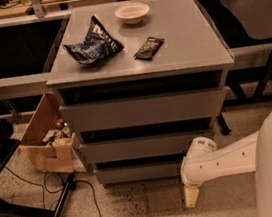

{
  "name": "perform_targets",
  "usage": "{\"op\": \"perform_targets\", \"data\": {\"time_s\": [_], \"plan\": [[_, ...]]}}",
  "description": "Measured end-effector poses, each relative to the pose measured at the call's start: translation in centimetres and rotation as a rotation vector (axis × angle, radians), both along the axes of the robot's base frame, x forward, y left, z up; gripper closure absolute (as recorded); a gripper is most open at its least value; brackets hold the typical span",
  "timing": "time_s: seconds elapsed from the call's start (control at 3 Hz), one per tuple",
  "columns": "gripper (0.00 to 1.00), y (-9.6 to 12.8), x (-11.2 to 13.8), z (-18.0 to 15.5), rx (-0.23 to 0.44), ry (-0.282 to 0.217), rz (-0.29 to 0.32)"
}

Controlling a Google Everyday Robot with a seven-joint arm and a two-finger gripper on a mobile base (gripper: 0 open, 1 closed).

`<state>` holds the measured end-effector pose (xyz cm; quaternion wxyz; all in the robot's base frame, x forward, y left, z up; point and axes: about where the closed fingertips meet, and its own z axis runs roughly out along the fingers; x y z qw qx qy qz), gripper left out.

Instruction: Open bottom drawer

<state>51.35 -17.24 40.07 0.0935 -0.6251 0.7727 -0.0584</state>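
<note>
- bottom drawer [140, 171]: lowest grey front of the cabinet [186, 37], near the floor.
- gripper [191, 196]: points down, low beside that front's right end; grip state cannot be told.
- On top: white bowl [132, 12], blue chip bag [92, 45], dark bar wrapper [149, 48]; print illegible.
</note>
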Motion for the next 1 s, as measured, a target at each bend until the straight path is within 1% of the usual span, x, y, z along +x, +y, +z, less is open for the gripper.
{"op": "perform_targets", "data": {"time_s": [0.33,0.67,1.0], "plan": [[0.0,0.0,-0.3,0.1,-0.005,-0.001,0.015],[0.0,0.5,-0.1,-1.4,0.02,0.011,0.026],[0.0,0.2,1.3,-7.6,0.043,0.037,0.058]]}}
